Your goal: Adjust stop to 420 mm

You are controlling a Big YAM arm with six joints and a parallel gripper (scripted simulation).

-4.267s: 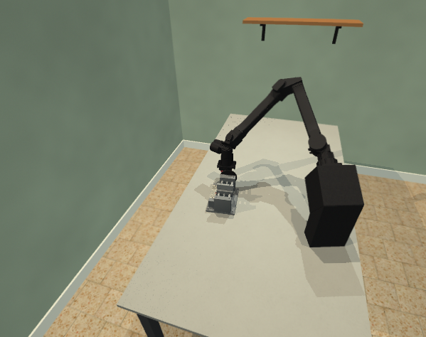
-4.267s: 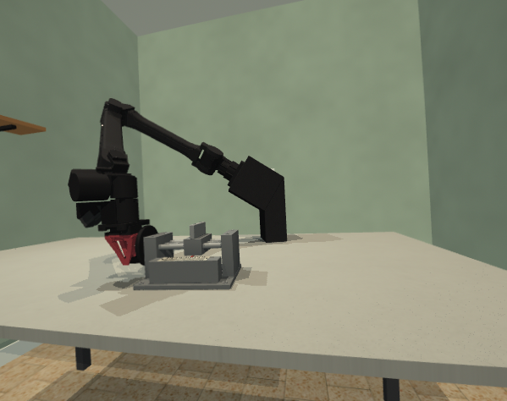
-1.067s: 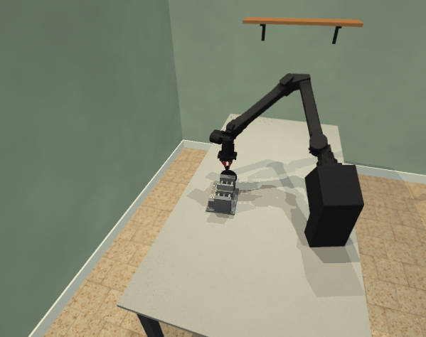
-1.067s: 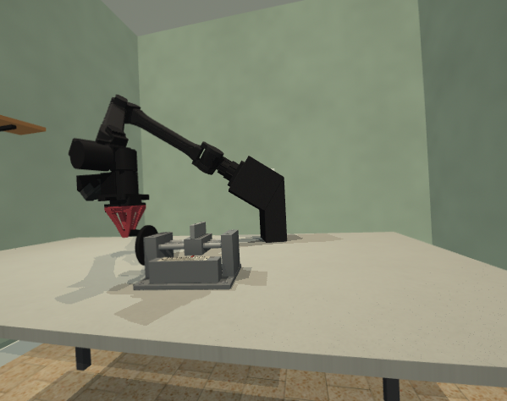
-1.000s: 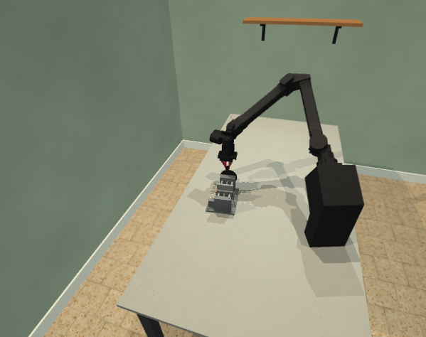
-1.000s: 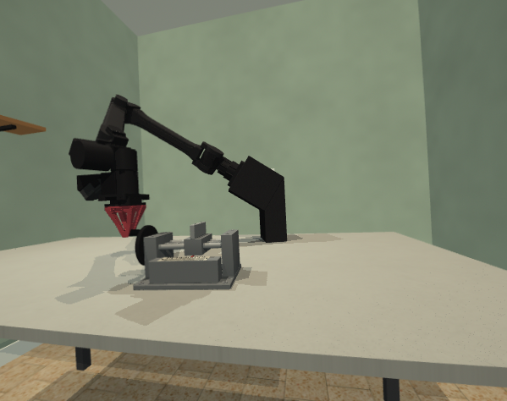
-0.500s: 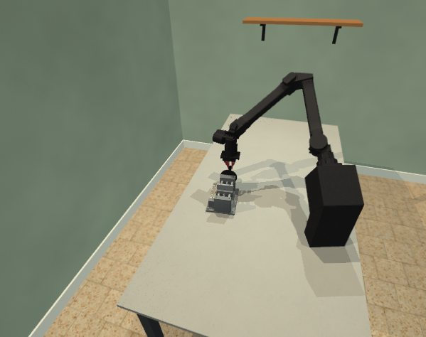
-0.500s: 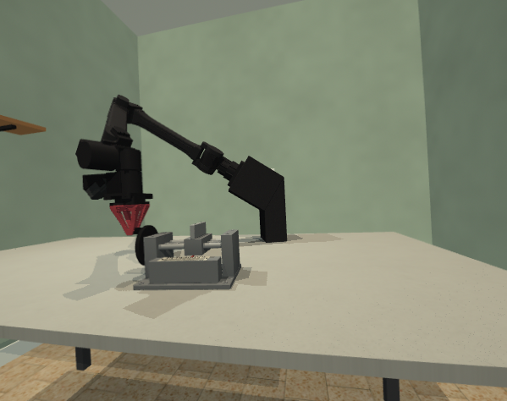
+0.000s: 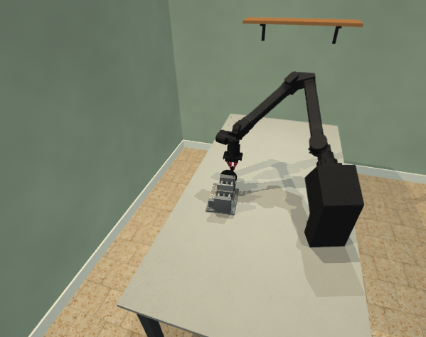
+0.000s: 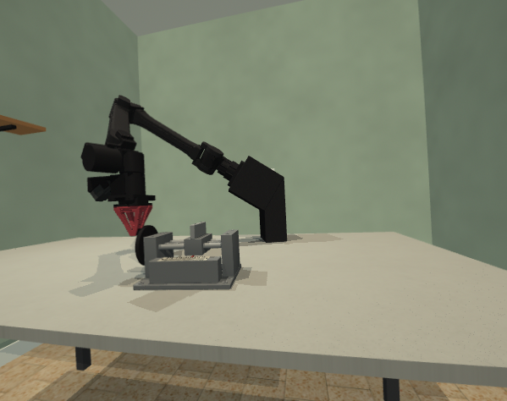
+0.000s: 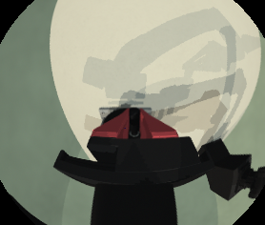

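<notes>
The surface (image 9: 259,254) (image 10: 331,302) (image 11: 173,29) carries the gray frame (image 9: 222,205) (image 10: 184,271) (image 11: 105,112); its stop (image 9: 224,187) (image 10: 195,245) sits between the end plates. Pincer (image 9: 232,168) (image 10: 134,234) (image 11: 134,112): clenched on the crank knob at the top of the handwheel (image 9: 227,173) (image 10: 140,248) (image 11: 113,115). Follow the wheel's arc; release only at 420 mm.
</notes>
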